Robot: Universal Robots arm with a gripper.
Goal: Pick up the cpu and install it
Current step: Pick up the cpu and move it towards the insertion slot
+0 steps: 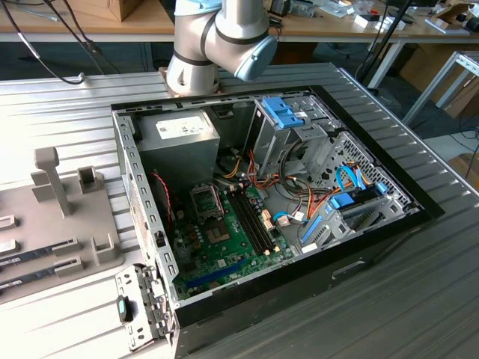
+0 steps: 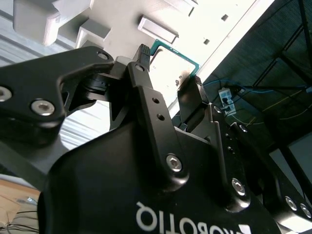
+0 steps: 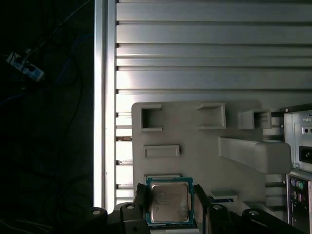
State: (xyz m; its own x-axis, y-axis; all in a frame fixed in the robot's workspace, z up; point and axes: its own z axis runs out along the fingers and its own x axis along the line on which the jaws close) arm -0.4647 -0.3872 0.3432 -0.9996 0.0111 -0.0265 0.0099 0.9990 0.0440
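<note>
**A:** Where is the cpu [image 3: 169, 201]?

**B:** It sits between the 2 black fingers [image 3: 141, 204] of the gripper [image 3: 169, 195]. In the first wrist view its silver-grey top faces the camera, with a thin green border around it.

**A:** Are the fingers gripping it?

**B:** They are clamped on 2 opposite edges of the chip. The second wrist view shows the same hold from lower down: the cpu [image 2: 170, 62] is pinched between the fingertips [image 2: 143, 53], and 1 green corner stands out past them.

**A:** What is behind it?

**B:** A pale grey fixture plate [image 3: 195, 146] with raised pockets and blocks, lying on a ribbed metal table [image 3: 195, 48]. The cpu is over that plate, just beside a low rectangular lip. It hangs clear of the plate.

**A:** And the exterior view?

**B:** The arm [image 1: 224, 34] stands at the far edge of an open computer case [image 1: 135, 187]. Inside the case lies the green motherboard [image 1: 224, 243], and its dark socket frame [image 1: 207, 200] is near the grey power-supply box [image 1: 183, 142]. The fixture plate [image 1: 82, 239] lies just beside the case, on the exterior view's left, with 2 long thin sticks [image 1: 45, 249] lying in its slots.
</note>
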